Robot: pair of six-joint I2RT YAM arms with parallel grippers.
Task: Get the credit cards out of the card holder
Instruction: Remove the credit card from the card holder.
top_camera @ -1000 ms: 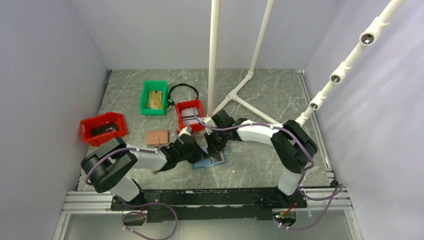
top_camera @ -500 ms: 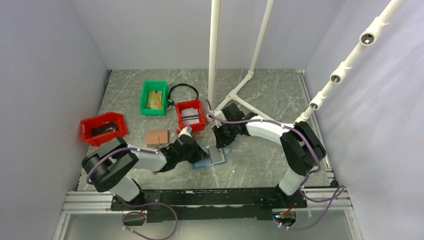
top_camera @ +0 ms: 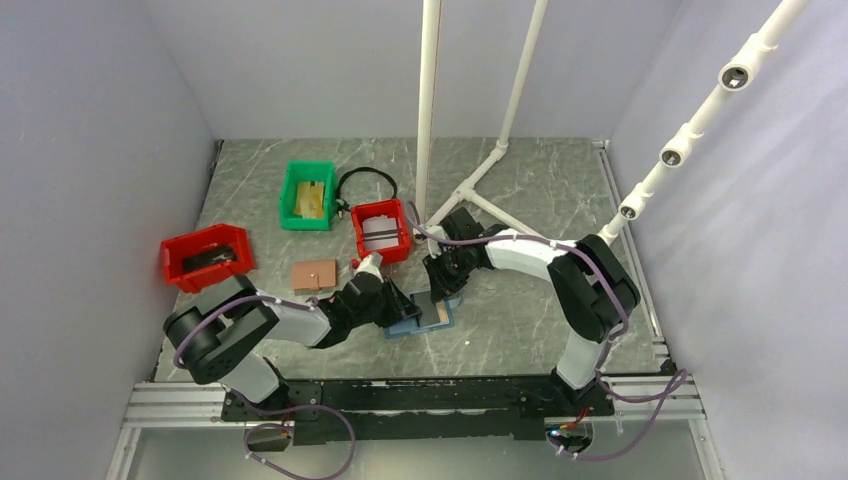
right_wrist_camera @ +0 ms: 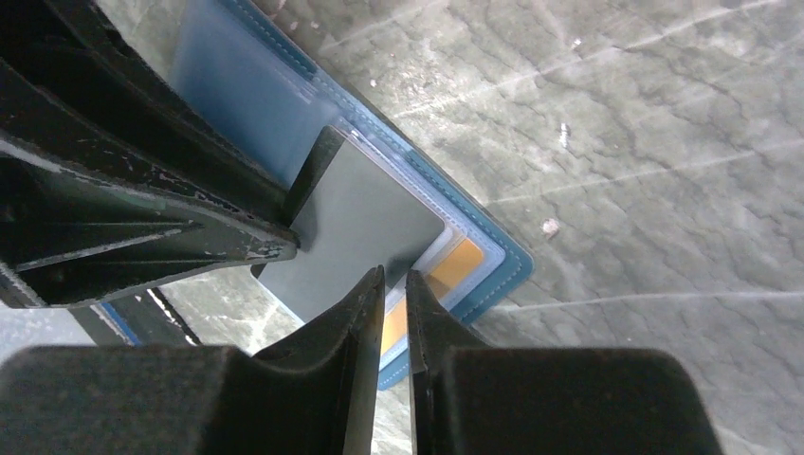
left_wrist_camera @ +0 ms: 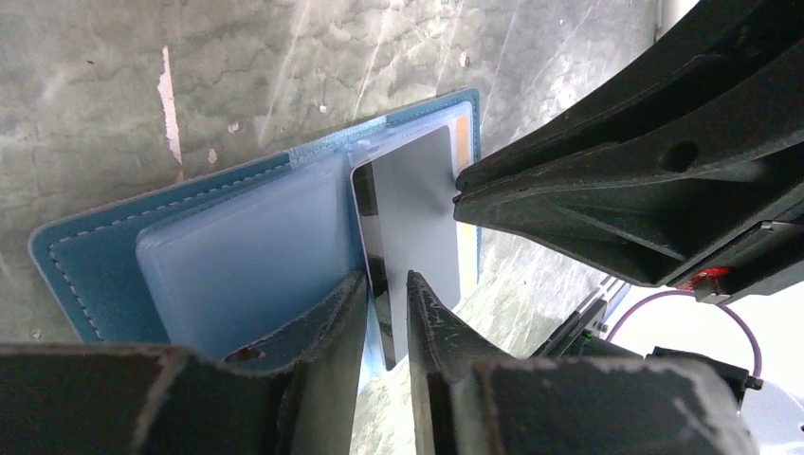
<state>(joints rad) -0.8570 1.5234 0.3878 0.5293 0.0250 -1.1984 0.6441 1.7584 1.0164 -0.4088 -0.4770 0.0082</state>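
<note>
The blue card holder (top_camera: 412, 322) lies open on the table between both arms, and it also shows in the left wrist view (left_wrist_camera: 104, 256) and the right wrist view (right_wrist_camera: 493, 267). A grey-faced card (left_wrist_camera: 417, 209) sticks out of its pale inner pocket, tilted up (right_wrist_camera: 360, 218). My left gripper (left_wrist_camera: 387, 277) is slightly open at that card's near edge (top_camera: 402, 305). An orange-gold card (right_wrist_camera: 455, 265) sits in the pocket under it. My right gripper (right_wrist_camera: 395, 273) has its fingers together with nothing between them. Its tips rest at the card's far edge (top_camera: 440, 292).
A red bin (top_camera: 380, 230) stands just behind the holder, with a green bin (top_camera: 307, 195), a black cable loop (top_camera: 365, 180) and another red bin (top_camera: 205, 257) further left. A brown wallet (top_camera: 313, 274) lies left of my left gripper. A white pipe frame (top_camera: 428, 120) rises behind.
My right gripper shifted a little to the right and is now at the holder's far edge. My left gripper stayed at the holder and the card now stands tilted up.
</note>
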